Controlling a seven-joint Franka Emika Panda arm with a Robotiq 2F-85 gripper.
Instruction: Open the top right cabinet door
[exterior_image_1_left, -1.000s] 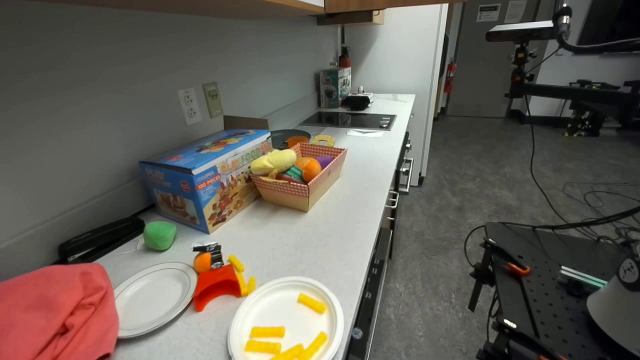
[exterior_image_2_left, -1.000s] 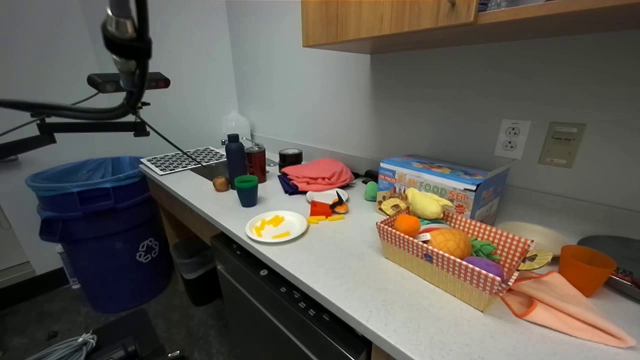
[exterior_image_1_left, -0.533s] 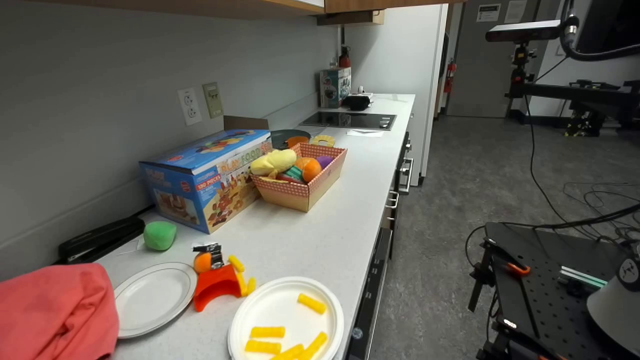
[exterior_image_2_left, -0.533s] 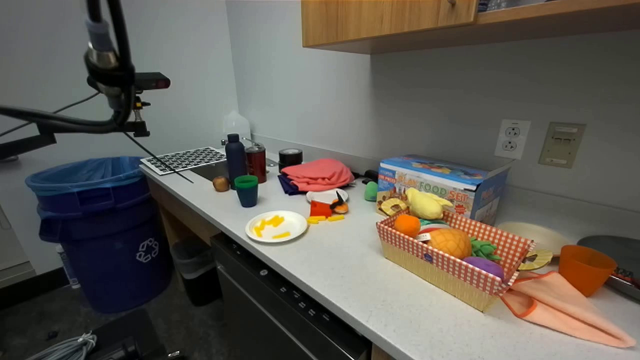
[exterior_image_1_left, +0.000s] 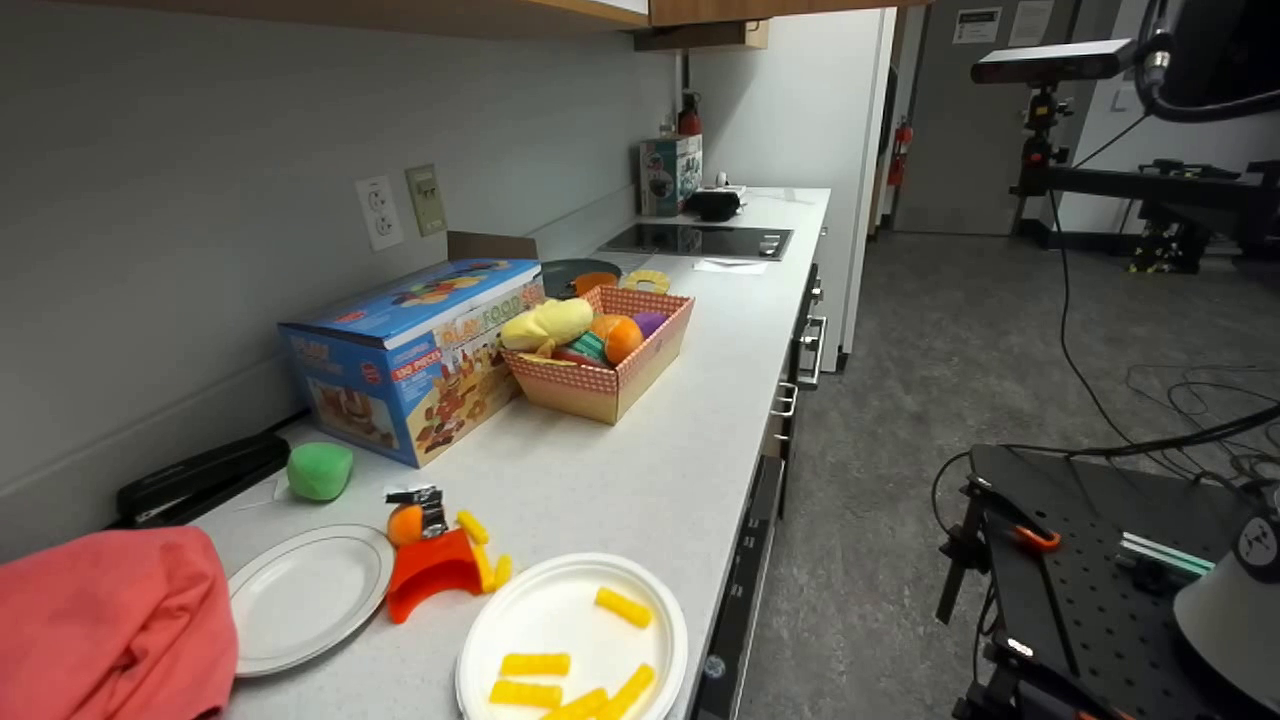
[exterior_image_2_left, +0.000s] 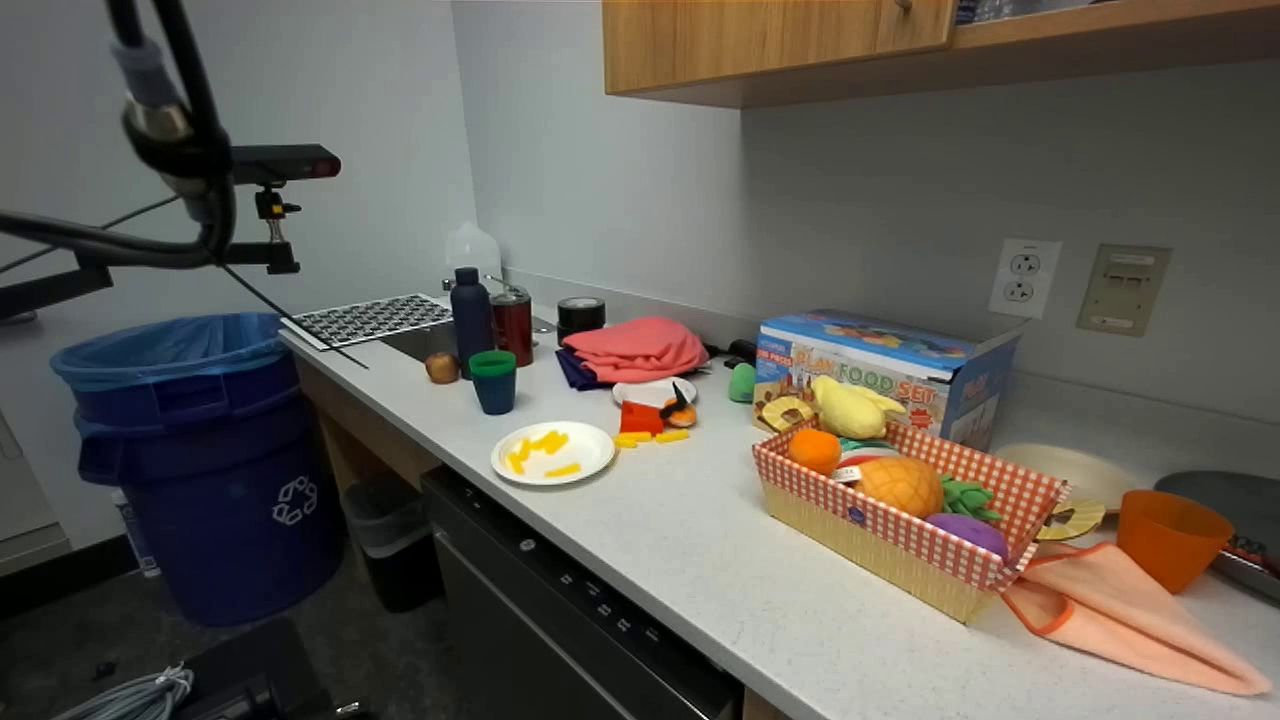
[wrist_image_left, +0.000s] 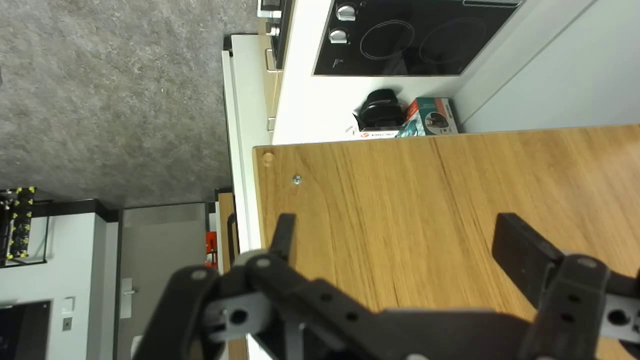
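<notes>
In the wrist view a wooden door panel (wrist_image_left: 400, 200) fills the middle and right, with a small screw and a round spot near one corner. It appears to be the cabinet door swung outward, seen from inside. In an exterior view a wooden panel (exterior_image_1_left: 740, 8) juts out at the top edge. In an exterior view a left door with a knob (exterior_image_2_left: 780, 40) is shut, and the compartment (exterior_image_2_left: 1100, 20) beside it is open with glassware inside. My gripper (wrist_image_left: 396, 220) is open, empty between its fingers, in front of the panel; contact is unclear. Exterior views do not show it.
The white counter (exterior_image_2_left: 680, 560) below holds a basket of toy food (exterior_image_2_left: 860, 545), a play food box (exterior_image_2_left: 880, 370), plates (exterior_image_2_left: 553, 470) and cups (exterior_image_2_left: 493, 385). Beyond the panel are a cooktop (wrist_image_left: 400, 40) and a small box (wrist_image_left: 435, 117). A camera stand (exterior_image_1_left: 1050, 65) stands across the aisle.
The arm's cable and coupling have moved left in an exterior view, and right and slightly down in an exterior view, away from the cabinet side. The jutting panel and counter things have not moved.
</notes>
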